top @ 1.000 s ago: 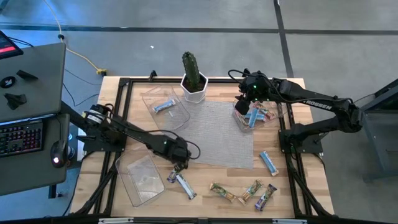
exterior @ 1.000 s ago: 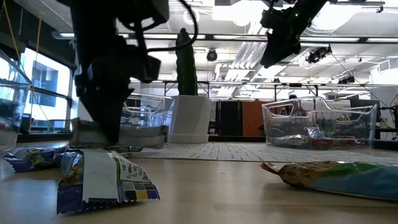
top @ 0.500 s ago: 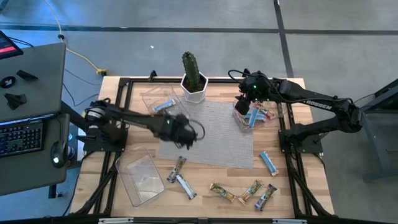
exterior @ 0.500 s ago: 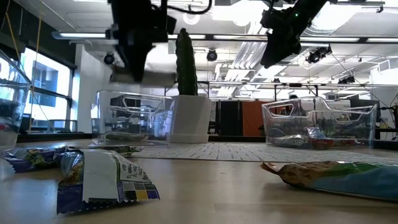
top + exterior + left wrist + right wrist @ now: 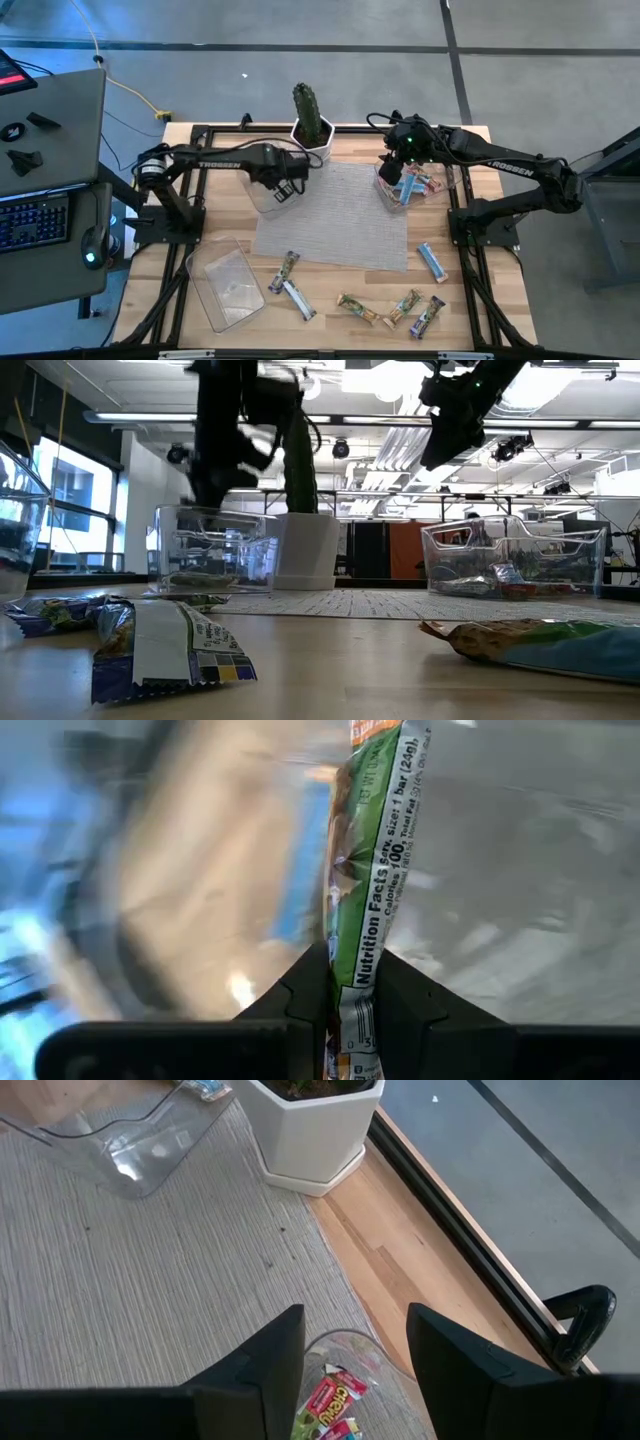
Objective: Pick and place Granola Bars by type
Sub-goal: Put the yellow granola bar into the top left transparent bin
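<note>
My left gripper [image 5: 285,188] is shut on a green-wrapped granola bar [image 5: 370,860] and hovers over the far-left clear tub [image 5: 258,172]. My right gripper [image 5: 402,168] is open and empty, and hangs above the right clear tub [image 5: 425,190], which has bars lying in it [image 5: 330,1398]. Several more bars lie flat on the near part of the table: two [image 5: 288,266] [image 5: 297,298] near the left tub, a few [image 5: 404,305] at the near edge, and a blue one [image 5: 433,262] to the right. My left gripper pinches the green bar between its two fingers at one end of the wrapper [image 5: 347,1005]. The bar runs on straight ahead past the fingertips, lifted clear of the table, over the tub.
A cactus in a white pot [image 5: 312,128] stands at the far edge between the two tubs. A grey mat [image 5: 340,220] covers the table's middle. A third clear tub [image 5: 228,285] lies at the near left. A black frame [image 5: 200,150] borders the table.
My left gripper has risen from the bars at the near left and swung toward the far edge, carrying the green bar up and over the mat's corner until it stands above the far-left tub. The right arm has kept still.
</note>
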Controlling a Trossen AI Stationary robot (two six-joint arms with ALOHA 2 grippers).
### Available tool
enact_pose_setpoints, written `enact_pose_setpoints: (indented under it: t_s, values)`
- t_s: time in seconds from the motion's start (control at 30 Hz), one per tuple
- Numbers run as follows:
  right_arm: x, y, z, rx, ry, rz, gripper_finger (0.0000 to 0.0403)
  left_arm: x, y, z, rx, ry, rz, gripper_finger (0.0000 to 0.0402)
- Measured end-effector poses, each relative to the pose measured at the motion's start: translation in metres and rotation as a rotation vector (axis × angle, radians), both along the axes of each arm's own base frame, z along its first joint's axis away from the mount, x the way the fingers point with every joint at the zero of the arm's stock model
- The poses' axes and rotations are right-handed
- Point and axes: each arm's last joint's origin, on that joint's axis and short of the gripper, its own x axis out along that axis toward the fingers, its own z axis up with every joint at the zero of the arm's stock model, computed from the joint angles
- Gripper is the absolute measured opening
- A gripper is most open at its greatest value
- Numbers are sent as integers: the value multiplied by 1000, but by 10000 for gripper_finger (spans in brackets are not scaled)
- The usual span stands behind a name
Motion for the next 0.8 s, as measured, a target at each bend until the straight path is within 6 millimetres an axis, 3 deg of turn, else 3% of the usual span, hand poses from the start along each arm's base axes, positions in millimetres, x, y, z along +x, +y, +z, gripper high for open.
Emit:
enact_pose_setpoints:
  t_s: [0.13,0.33,0.57,0.8]
  values:
    - [0,0,0,-1,1,2,161,-7,15,-32,-120,-29,-53,53]
    - [0,0,0,-3,-1,2,161,-23,29,-59,-152,24,-105,53]
    - [0,0,0,-2,-4,0,161,-31,39,-68,-177,25,-114,58]
    - [0,0,0,-1,-5,-1,161,-23,41,-68,-152,-21,-201,123]
